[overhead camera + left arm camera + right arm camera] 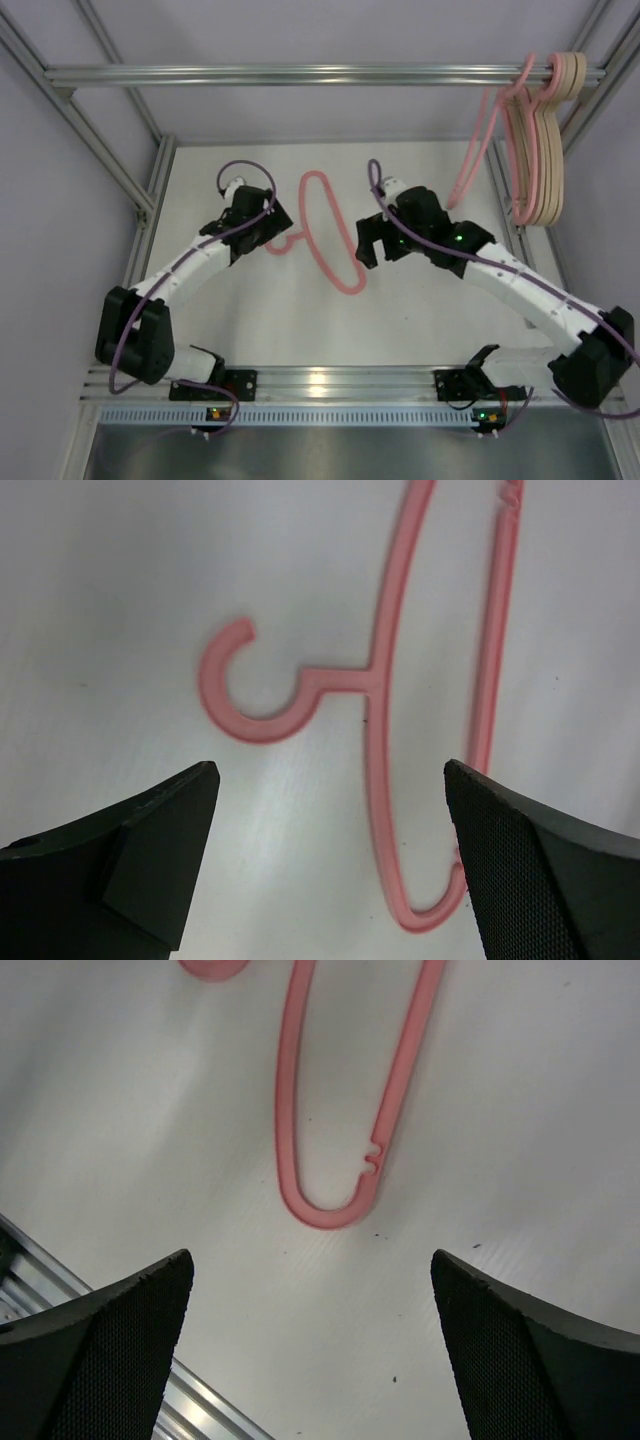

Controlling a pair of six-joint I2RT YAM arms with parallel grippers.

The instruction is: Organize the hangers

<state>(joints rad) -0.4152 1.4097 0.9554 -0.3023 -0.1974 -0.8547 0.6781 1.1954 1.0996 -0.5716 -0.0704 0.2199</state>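
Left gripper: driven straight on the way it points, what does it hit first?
Likely the pink hanger lying flat on the white table: its hook and neck lie just ahead of the open left gripper. It could miss and touch bare table beside them; depth is unclear.

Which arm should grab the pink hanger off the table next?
Right, probably: its jaws stand open over the pink hanger's end, leaving the hook free, and the hung hangers are on its side.

A hanger [375,678] lies flat between left tool [330,775] and right tool [310,1260].
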